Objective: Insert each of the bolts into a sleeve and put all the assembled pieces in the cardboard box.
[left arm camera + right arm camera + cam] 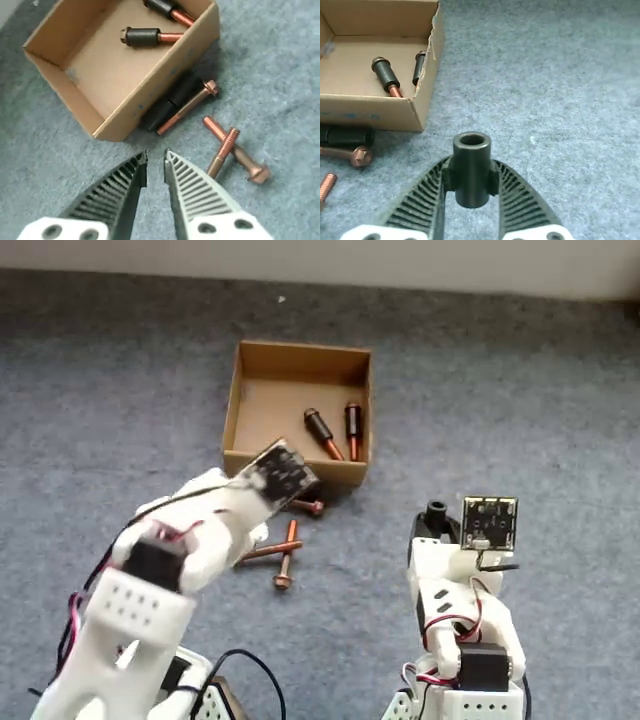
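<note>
The held sleeve (471, 167) stands upright, clamped between the jaws of the right gripper (471, 181), over the carpet (540, 390) off the front right corner of the box (236, 400). Two assembled pieces (322, 432) (353, 430) lie inside the box. Two loose sleeves lie end to end against the box's front wall with a bolt (192, 101) touching them. Just short of them hangs the left gripper (155, 159), empty, its jaws slightly parted. Two crossed bolts (224, 150) lie beside it.
</note>
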`<act>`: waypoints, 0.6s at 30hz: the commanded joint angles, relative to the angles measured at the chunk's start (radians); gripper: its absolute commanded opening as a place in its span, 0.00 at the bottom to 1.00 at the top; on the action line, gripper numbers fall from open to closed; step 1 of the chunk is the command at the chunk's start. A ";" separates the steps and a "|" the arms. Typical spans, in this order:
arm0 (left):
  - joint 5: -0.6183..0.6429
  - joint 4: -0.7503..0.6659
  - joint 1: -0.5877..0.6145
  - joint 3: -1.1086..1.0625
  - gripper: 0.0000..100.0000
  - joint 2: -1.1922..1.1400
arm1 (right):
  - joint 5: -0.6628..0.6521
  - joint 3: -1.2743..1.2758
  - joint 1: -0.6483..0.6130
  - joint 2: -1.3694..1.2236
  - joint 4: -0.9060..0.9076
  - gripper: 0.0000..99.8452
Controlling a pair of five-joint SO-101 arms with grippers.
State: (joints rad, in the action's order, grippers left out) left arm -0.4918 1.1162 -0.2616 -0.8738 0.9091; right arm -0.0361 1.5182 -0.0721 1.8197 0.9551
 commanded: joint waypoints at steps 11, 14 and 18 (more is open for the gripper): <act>-0.330 0.163 -0.139 0.582 0.12 -0.846 | 0.000 -0.010 0.016 0.016 -0.024 0.01; -0.345 0.206 -0.139 0.696 0.12 -0.963 | -0.023 -0.008 0.016 0.016 -0.024 0.01; -0.365 0.250 -0.137 0.803 0.12 -1.098 | -0.028 -0.008 0.016 0.016 -0.024 0.01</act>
State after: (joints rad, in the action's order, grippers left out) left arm -0.8324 1.3218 -0.3890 -0.1972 -0.0959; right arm -0.0483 1.5182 -0.0660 1.8197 0.9551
